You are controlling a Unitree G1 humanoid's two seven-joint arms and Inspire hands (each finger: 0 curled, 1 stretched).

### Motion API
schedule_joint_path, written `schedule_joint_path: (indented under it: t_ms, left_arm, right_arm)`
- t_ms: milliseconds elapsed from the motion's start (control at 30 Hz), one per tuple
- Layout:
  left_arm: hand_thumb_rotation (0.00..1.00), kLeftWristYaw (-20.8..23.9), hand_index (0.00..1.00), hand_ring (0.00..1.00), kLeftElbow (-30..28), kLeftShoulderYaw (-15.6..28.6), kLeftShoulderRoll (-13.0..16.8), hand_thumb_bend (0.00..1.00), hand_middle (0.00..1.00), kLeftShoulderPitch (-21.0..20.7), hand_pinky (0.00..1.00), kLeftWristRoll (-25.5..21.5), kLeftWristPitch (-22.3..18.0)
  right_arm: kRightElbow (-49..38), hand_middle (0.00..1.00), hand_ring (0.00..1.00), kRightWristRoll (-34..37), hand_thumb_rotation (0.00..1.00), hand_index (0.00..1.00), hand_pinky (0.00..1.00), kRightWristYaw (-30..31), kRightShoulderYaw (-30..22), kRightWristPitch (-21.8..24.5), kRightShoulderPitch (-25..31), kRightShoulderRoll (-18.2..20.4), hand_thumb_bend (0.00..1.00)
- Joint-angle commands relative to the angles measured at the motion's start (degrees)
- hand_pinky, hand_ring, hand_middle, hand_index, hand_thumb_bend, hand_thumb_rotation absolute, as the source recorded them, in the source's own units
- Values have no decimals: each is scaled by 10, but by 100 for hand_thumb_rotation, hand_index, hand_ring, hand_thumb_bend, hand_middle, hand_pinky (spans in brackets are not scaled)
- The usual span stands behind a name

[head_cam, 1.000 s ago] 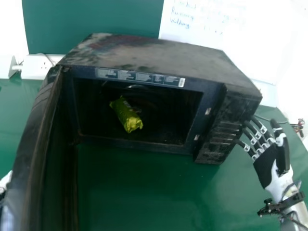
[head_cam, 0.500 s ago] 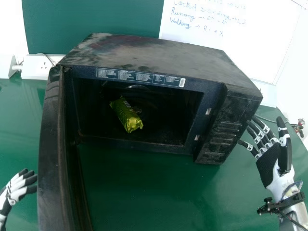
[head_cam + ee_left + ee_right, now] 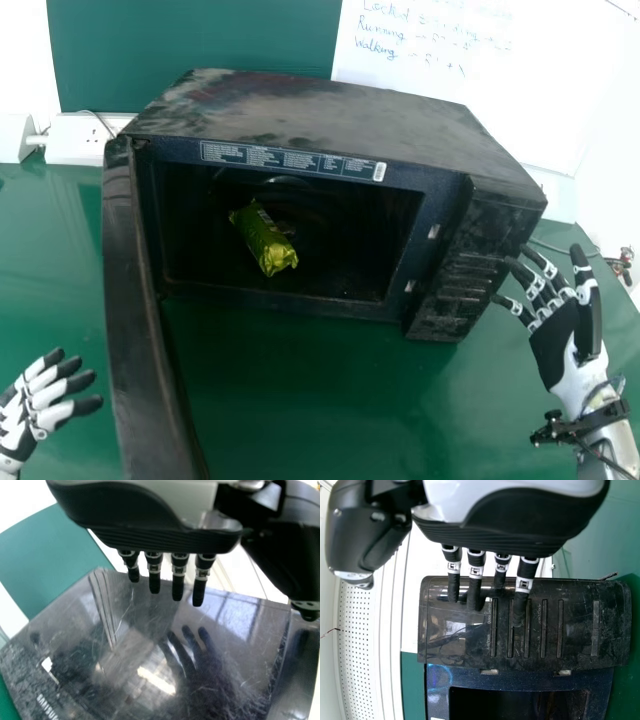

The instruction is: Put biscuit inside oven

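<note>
The biscuit packet, in shiny yellow-green wrapping, lies inside the black oven. The oven door stands open, swung out on the left side. My left hand is open on the outer side of the door, a little apart from it. In the left wrist view the straight fingers of my left hand hang before the door's glossy outer face, which mirrors them. My right hand is open at the oven's control panel. In the right wrist view my right hand has its fingers over the panel.
A socket strip lies behind the oven at the left. A whiteboard with handwriting stands behind at the right, with cables near it. All of this is around a green table.
The door has swung rightward, partly toward closed. My left hand has come into the head view from the left edge and moved right, toward the door's outer face. My right hand has barely moved.
</note>
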Motion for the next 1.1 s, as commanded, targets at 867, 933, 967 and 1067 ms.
schedule_joint_path:
  t_ms: [867,933,967,1067]
  left_arm:
    - [100,-37,85,81,-121,59,151,95,87,24,84,31,149]
    - [100,-42,85,82,-129,67,158,95,87,19,85,36,161]
    - [100,-44,85,81,-135,71,159,95,87,16,85,42,168]
    - [100,-47,85,82,-142,73,167,95,87,4,85,45,181]
  right_arm:
    - [-6,82,74,-14,100,85,62,-9,20,-9,-17,8,92]
    - [-7,83,75,-15,100,86,64,-12,21,-8,-18,10,90]
    - [-6,82,75,-16,100,86,64,-12,21,-8,-18,10,91]
    - [-2,81,74,-16,100,85,64,-9,23,-11,-20,10,92]
